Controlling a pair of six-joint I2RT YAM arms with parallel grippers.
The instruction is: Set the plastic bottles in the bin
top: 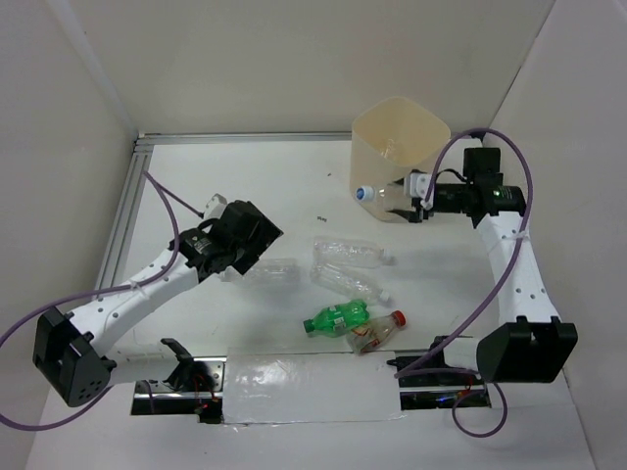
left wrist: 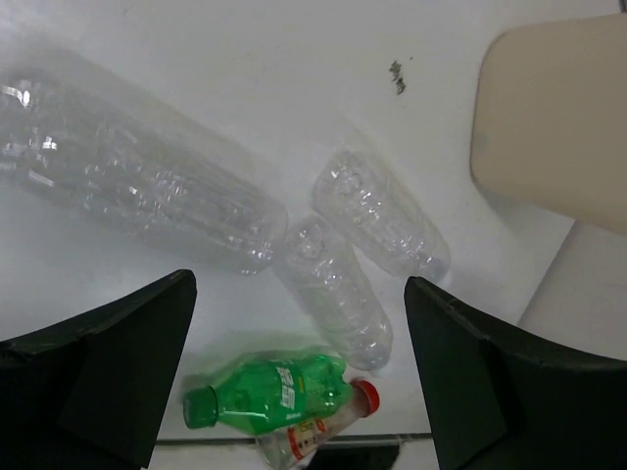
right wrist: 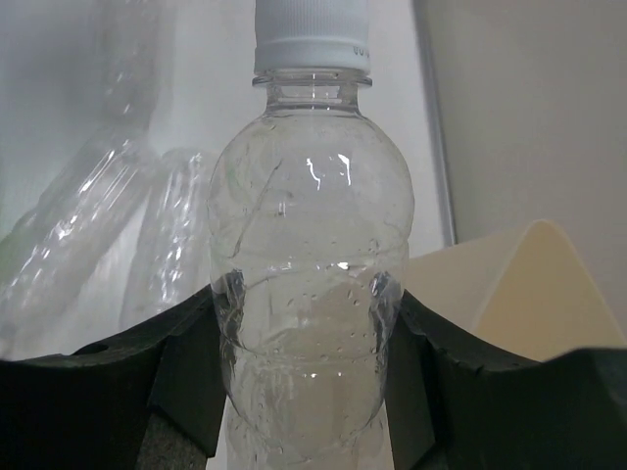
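Observation:
My right gripper (top: 409, 196) is shut on a clear white-capped bottle (top: 377, 193), held level just in front of the cream bin (top: 426, 132). In the right wrist view the bottle (right wrist: 312, 245) sits pinched between both fingers of the gripper (right wrist: 309, 313). My left gripper (top: 257, 240) is open and empty above the table; its view (left wrist: 299, 294) looks down on three clear bottles (left wrist: 137, 181) (left wrist: 333, 289) (left wrist: 384, 227), the green bottle (left wrist: 269, 392) and the red-capped bottle (left wrist: 313, 436). In the top view these lie mid-table: the clear ones (top: 274, 269) (top: 348, 252) (top: 348, 282), the green one (top: 336, 317) and the red-capped one (top: 377, 333).
A faint clear shape shows inside the bin (top: 392, 147). The bin also shows in the left wrist view (left wrist: 554, 127) and the right wrist view (right wrist: 519, 284). White walls close the table on three sides. A metal rail (top: 127, 196) runs along the left edge.

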